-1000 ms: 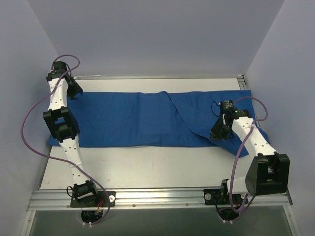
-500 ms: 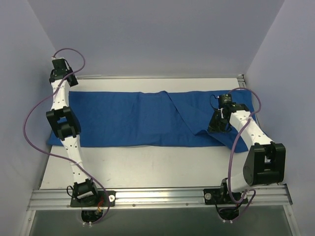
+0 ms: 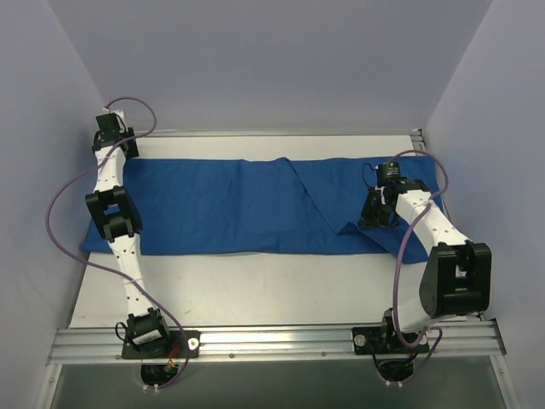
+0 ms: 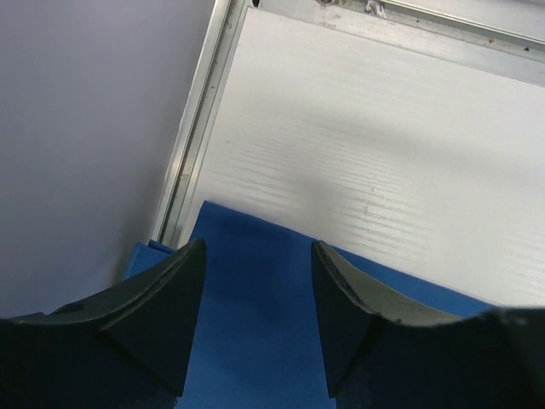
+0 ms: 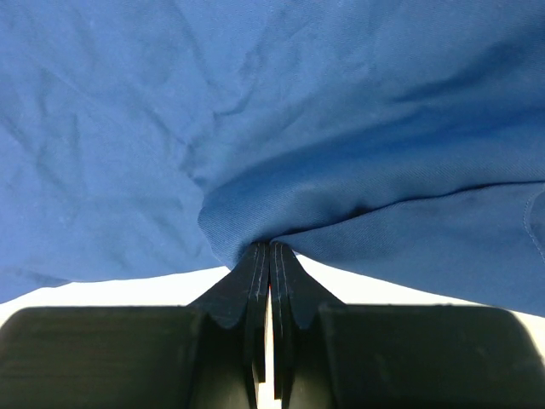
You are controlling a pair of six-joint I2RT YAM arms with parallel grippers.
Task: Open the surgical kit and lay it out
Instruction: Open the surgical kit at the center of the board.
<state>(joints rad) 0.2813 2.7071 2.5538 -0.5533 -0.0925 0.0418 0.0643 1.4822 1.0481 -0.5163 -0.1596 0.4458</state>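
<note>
Spreading over most of the white table (image 3: 255,290), the blue drape (image 3: 213,209) lies as one long band from the left side to the right. Its near edge sits well back from the arm bases. Most of the cloth is flat. One layer overlaps another along a slanting edge to the right of the drape's middle, and the cloth puckers up near the right end. What lies under the drape cannot be told.

The left arm reaches to the drape's far-left corner. There the left gripper (image 4: 257,247) stands spread, its two dark fingers (image 4: 170,315) well apart with nothing between them. The drape's corner shows through the gap, with bare table beyond it. A metal rail (image 4: 192,145) runs along the table edge just left of that corner, against the pale wall (image 4: 85,128).

The right arm bends in over the drape's right end. There the right gripper (image 5: 270,247) is pressed together on a gathered fold at the drape's near edge. The cloth rises in creases that fan out from the pinch.
</note>
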